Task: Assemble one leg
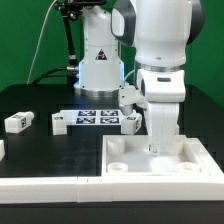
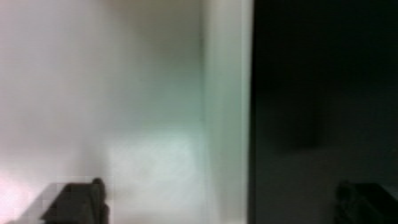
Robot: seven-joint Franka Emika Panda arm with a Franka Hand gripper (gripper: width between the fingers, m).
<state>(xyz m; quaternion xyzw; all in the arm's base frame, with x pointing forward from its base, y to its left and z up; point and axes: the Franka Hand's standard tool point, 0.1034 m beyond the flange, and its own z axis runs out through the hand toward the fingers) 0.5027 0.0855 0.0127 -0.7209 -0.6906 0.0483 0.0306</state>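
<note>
The gripper [image 1: 157, 148] hangs low over the white panel [image 1: 190, 160], its fingertips [image 2: 75, 200] spread wide with only the panel's rim between them, likely freed to fetch a part. The leg [image 1: 17, 121] lies loose on the table [image 1: 40, 145], at the exterior view's left, well apart and not yet fitted.

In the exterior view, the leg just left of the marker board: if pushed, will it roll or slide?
Probably slides: the leg lies on a flat face, blocky, no round sides. Likely stiff and light, being small and solid-looking.
</note>
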